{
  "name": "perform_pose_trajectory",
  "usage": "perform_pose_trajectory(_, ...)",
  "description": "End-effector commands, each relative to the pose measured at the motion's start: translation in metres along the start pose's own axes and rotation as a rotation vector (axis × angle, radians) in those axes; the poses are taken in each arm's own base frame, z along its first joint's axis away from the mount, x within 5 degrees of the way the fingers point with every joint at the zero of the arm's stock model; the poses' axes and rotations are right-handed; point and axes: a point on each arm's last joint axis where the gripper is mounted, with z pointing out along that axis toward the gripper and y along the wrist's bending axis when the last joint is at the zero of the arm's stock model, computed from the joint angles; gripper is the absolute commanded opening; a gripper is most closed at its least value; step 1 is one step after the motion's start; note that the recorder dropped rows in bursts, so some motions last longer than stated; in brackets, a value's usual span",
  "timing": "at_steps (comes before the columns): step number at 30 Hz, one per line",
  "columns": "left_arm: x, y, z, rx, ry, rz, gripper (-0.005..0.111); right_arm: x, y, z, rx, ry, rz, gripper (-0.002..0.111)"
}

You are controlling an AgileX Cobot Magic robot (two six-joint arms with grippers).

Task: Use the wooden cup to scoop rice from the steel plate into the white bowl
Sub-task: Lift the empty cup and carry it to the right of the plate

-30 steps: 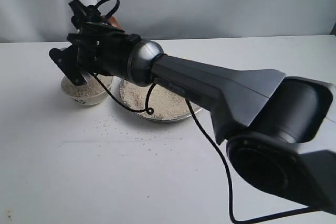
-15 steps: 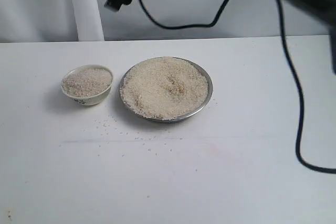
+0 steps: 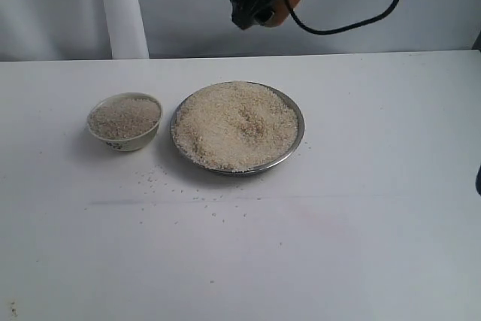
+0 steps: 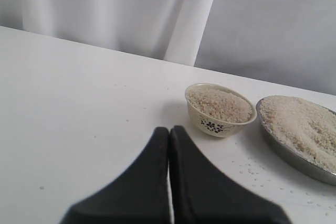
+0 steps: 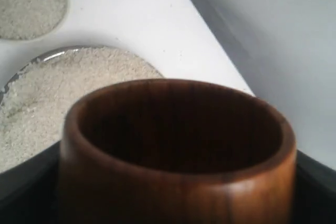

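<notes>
Hanging at the top centre of the exterior frame, the right gripper (image 3: 259,1) pinches the wooden cup (image 5: 176,145) between its black jaws. The steel plate (image 3: 299,122) heaped with rice (image 3: 237,125) sits mid-frame on the white table (image 3: 376,223), the rice-filled white bowl (image 3: 124,143) just beside it on the left. The left gripper (image 4: 169,135) has its jaws pressed together on nothing.

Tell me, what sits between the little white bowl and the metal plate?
Nothing: only a narrow strip of bare table separates the white bowl from the steel plate, clearest in the exterior view.
</notes>
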Motion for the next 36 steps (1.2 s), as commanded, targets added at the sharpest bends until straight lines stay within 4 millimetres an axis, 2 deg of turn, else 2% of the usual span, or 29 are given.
perform_pose_trajectory(1,-0.001,-0.001,0.000,0.009,-0.006,-0.006,0.000,0.021,0.013,0.024,-0.016,0.002,0.016,0.000)
perform_pose_trajectory(4,-0.001,-0.001,0.000,0.009,-0.006,-0.006,0.000,0.040,0.028,0.040,-0.029,-0.026,0.068,0.000)
perform_pose_trajectory(6,-0.001,-0.001,0.000,0.009,-0.006,-0.006,0.000,0.060,0.036,0.052,-0.004,-0.045,0.082,0.000)
perform_pose_trajectory(9,-0.001,-0.001,0.000,0.009,-0.006,-0.006,0.000,0.109,0.032,0.062,0.060,-0.104,0.224,0.000)
perform_pose_trajectory(10,-0.001,-0.001,0.000,0.009,-0.006,-0.006,0.000,0.132,0.029,0.060,0.098,-0.113,0.267,0.000)
perform_pose_trajectory(11,-0.001,-0.001,0.000,0.009,-0.006,-0.006,0.000,0.143,0.026,0.056,0.134,-0.126,0.283,0.000)
perform_pose_trajectory(12,-0.001,-0.001,0.000,0.009,-0.006,-0.006,0.000,0.163,0.026,0.052,0.169,-0.115,0.277,0.000)
perform_pose_trajectory(15,-0.001,-0.001,0.000,0.009,-0.006,-0.006,0.000,0.194,0.022,0.038,0.284,-0.146,0.328,0.000)
perform_pose_trajectory(22,-0.001,-0.001,0.000,0.009,-0.006,-0.006,0.000,0.211,0.030,0.017,0.425,-0.310,0.433,0.000)
perform_pose_trajectory(25,-0.001,-0.001,0.000,0.009,-0.006,-0.006,0.000,0.216,0.041,0.005,0.426,-0.482,0.463,0.000)
perform_pose_trajectory(30,-0.001,-0.001,0.000,0.009,-0.006,-0.006,0.000,0.230,0.059,-0.007,0.323,-0.830,0.482,0.000)
perform_pose_trajectory(36,-0.001,-0.001,0.000,0.009,-0.006,-0.006,0.000,0.251,0.054,0.008,0.337,-0.776,0.526,0.000)
